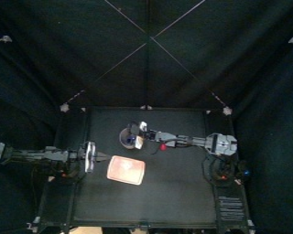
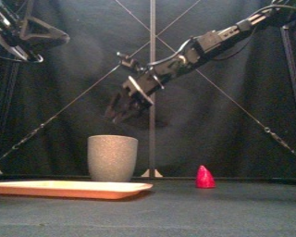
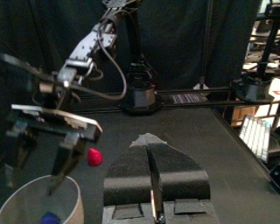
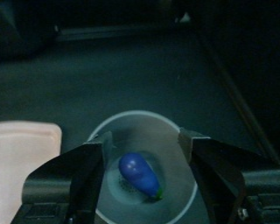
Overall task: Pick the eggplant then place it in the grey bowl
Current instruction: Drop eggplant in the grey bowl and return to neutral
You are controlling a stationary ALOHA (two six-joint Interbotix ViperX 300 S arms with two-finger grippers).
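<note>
Right wrist view: eggplant (image 4: 140,173) is lying inside the grey bowl (image 4: 136,116).
Left gripper (image 3: 150,144) is resting at the table's 9 o'clock, jaws pressed together, empty; right gripper (image 4: 143,144) is hovering over the bowl, jaws spread, gripping nothing.

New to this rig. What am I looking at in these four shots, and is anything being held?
Two black robot arms work at a small black table. The top view looks down from above, the front view sits at table height, and each wrist view rides on one arm. On the table are a flat pink tray, a tall grey cup and a small red toy. The right gripper hovers over the cup with its jaws open, holding nothing. The eggplant lies inside the cup. The left gripper rests at the table's left, shut and empty.
</note>
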